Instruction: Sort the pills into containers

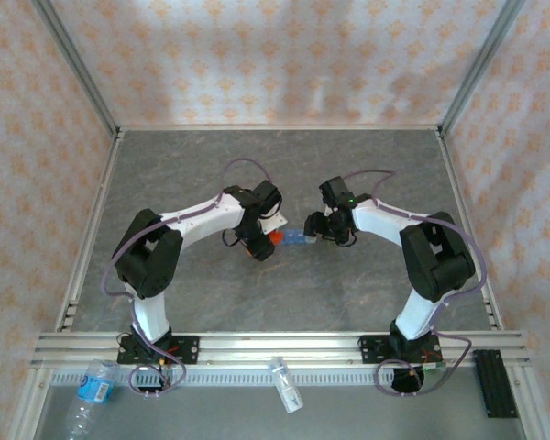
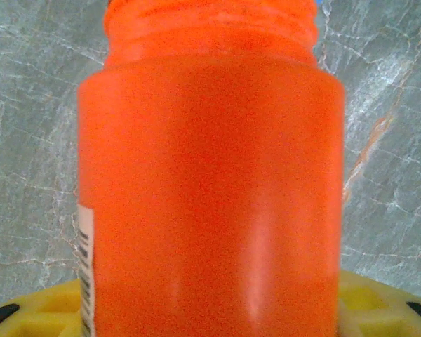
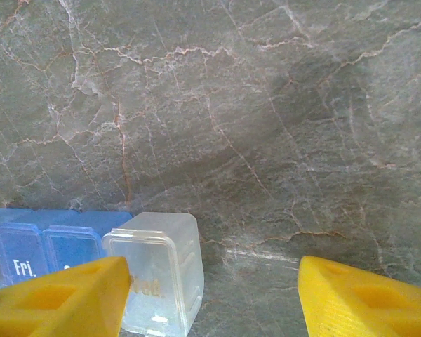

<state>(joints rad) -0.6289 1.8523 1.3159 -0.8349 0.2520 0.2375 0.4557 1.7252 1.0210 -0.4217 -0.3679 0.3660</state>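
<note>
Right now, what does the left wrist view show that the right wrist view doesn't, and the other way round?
Left wrist, not right wrist: an orange vial seen very close, gripped in the left hand, with a label along one edge.

Right wrist, not left wrist: a blue pill organizer with a lid marked Fri. and a clear end compartment, lying beside one finger of the open right hand.

Both: yellow fingers at the bottom edge and the grey veined table behind.

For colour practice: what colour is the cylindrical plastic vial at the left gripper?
Bright orange vial; the left wrist view shows it best.
</note>
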